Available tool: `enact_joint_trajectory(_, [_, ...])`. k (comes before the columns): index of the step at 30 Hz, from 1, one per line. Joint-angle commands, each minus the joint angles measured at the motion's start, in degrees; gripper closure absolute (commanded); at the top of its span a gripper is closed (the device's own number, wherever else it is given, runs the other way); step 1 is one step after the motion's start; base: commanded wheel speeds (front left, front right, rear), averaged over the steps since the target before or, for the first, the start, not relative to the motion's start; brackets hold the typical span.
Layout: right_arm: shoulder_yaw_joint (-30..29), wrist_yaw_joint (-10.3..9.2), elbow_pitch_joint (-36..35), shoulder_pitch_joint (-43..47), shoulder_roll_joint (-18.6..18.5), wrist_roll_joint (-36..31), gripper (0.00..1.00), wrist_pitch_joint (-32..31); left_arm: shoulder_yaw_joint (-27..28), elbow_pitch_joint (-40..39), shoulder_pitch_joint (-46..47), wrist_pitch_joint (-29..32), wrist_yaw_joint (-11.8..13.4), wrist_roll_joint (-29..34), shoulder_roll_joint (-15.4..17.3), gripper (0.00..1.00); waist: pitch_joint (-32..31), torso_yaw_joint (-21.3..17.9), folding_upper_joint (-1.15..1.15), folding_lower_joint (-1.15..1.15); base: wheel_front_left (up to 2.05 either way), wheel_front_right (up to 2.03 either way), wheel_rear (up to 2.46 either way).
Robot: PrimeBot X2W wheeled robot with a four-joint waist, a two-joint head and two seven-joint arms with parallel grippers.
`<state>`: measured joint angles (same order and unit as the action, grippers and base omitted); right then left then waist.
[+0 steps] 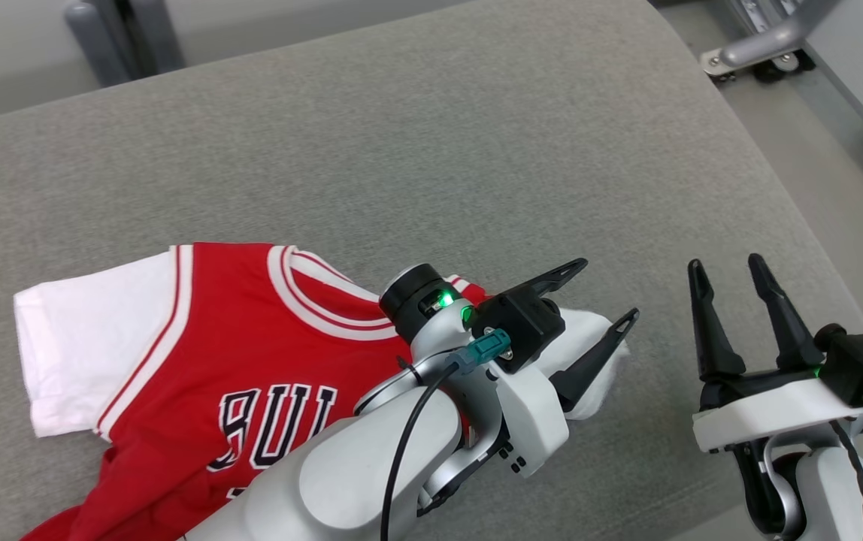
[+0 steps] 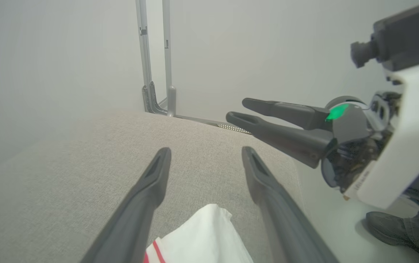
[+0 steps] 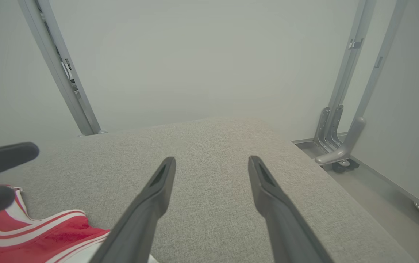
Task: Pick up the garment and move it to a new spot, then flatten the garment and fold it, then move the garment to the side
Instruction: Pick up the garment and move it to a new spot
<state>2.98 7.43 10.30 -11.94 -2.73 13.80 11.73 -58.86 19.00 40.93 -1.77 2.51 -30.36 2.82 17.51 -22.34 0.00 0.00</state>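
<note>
The garment [image 1: 236, 353] is a red jersey with white sleeves and dark lettering, lying at the near left of the grey cushion [image 1: 476, 150]. My left gripper [image 1: 607, 288] hovers open over the jersey's right white sleeve [image 2: 202, 233], which lies loose between and below its fingers [image 2: 206, 149]. My right gripper [image 1: 725, 263] stands open to the right, over bare cushion, holding nothing [image 3: 212, 159]. The left wrist view catches it from the side [image 2: 237, 109]. The right wrist view has the jersey's collar [image 3: 49, 233] at its lower left, beside the left gripper's fingertips [image 3: 5, 157].
The cushion's right edge drops to the floor near my right gripper. Metal frame legs with a caster [image 1: 762, 45] stand at the far right. A person's shoe [image 2: 388, 226] rests on the floor beside the cushion. Pale walls stand behind.
</note>
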Motion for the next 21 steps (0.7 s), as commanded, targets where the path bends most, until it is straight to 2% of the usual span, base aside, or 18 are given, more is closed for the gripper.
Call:
enact_joint_trajectory(1, [-0.47,0.11,0.1,-0.86,-0.32,-0.54,0.0,0.58,-0.65,0.2,1.51,-1.53,0.45,-0.5,0.17,0.0,-0.92,1.99,0.0,0.0,0.0,0.0,0.0])
enact_joint_trajectory(7, [-1.85,0.11,-1.23,-1.52,-0.31,-2.11,0.0,0.52,2.43,1.6,1.94,-6.77,4.3,-1.63,0.91,0.0,-2.75,6.24,0.0,0.0,0.0,0.0,0.0])
enact_joint_trajectory(16, [-4.04,0.11,-3.89,-0.01,-0.31,-3.71,0.0,-0.56,14.86,-1.82,-3.2,-12.03,13.15,-4.74,8.86,0.0,-5.23,13.15,0.0,0.0,0.0,0.0,0.0])
enact_joint_trajectory(17, [-4.04,0.11,-3.89,-0.01,-0.31,-3.71,0.0,-0.56,14.86,-1.82,-3.2,-12.03,13.15,-4.74,8.86,0.0,-5.23,13.15,0.0,0.0,0.0,0.0,0.0])
enact_joint_trajectory(21, [-4.21,0.11,-4.87,0.91,-0.34,-4.16,0.0,-1.38,20.55,-4.47,-7.34,-12.91,16.37,-6.08,12.27,0.0,-6.59,15.68,0.0,0.0,0.0,0.0,0.0])
